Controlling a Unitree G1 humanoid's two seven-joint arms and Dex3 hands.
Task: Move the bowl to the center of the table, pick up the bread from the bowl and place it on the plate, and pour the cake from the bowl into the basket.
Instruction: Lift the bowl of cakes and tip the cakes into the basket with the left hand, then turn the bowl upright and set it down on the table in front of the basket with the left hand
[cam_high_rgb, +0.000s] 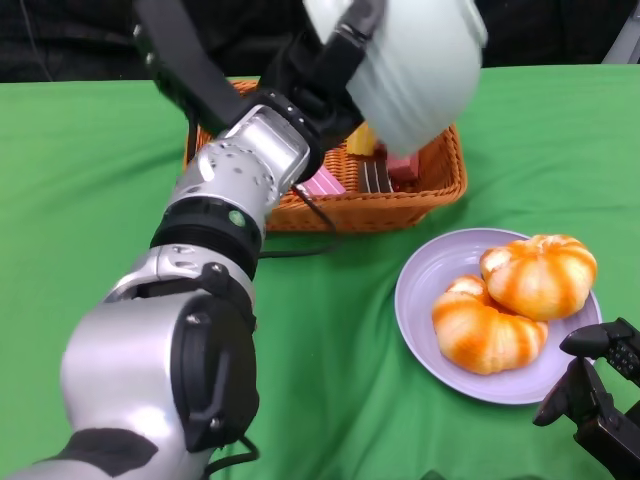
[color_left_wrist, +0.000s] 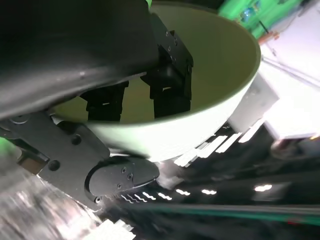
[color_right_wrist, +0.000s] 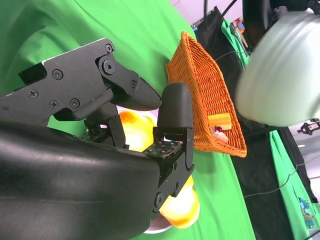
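Left hand fingers gripping tipped bowl above basket, right hand fingers nearly closed beside plate

Green table bears basket and plate.

Tabletop: plain bright green. Bowl: pale mint-white, unpatterned. Basket: orange-brown weave. Cake pieces inside: pink, yellow, dark brown stripes. Plate: lilac. Bread: cream with orange stripes. Left hand, right hand: black; forearms silver.
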